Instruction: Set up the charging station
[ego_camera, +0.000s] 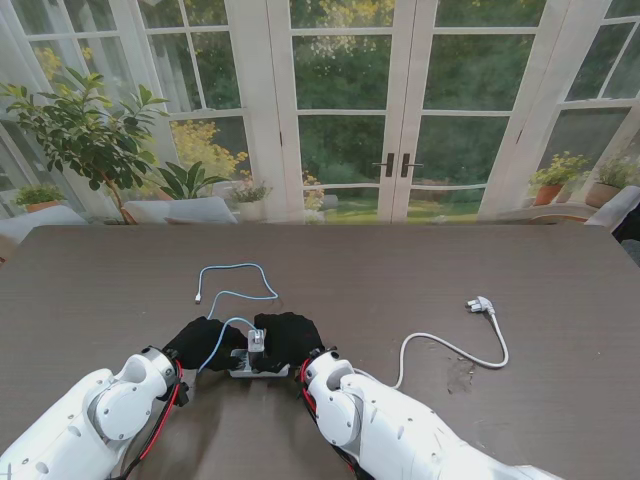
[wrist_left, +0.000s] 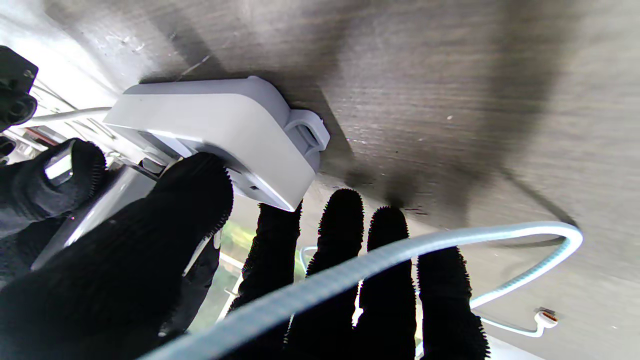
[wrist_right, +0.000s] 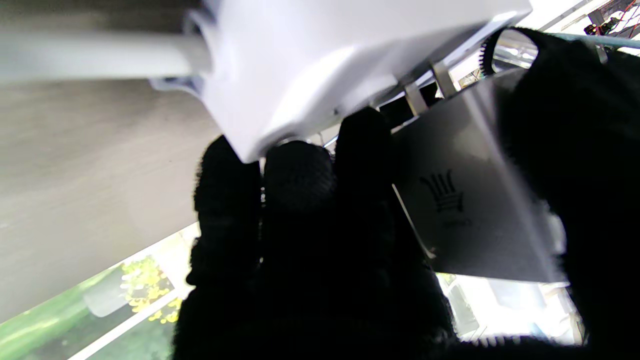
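1. Progress looks to be mid-task, in my judgement: a white power strip (ego_camera: 258, 368) lies on the dark wooden table (ego_camera: 480, 270) just in front of the robot, between the two black-gloved hands, and a silver charger block (ego_camera: 256, 340) stands upright on it, its metal prongs showing at the strip's face in the right wrist view, so it seems not fully seated.
2. Right hand (ego_camera: 290, 338) is closed around the charger block, thumb on one face and fingers (wrist_right: 300, 175) on the other side, pressed against the strip's edge.
3. Left hand (ego_camera: 205, 343) braces the strip: the thumb (wrist_left: 195, 190) touches its side, while the other fingers are stretched out and apart, gripping nothing.
4. Light blue charging cable (ego_camera: 232, 290) runs from the charger area, loops farther from me, and ends in a free connector (ego_camera: 198, 298) lying on the table.
5. Strip's own white cord (ego_camera: 450, 350) trails to the right, with its wall plug (ego_camera: 481, 304) lying unplugged on the table, well apart from the hands.
6. Left to do, likely: press the charger home; no device to charge is in view.
7. Hidden: the hands cover most of the strip in the stand view, so which socket is used and how deep the prongs sit cannot be told.
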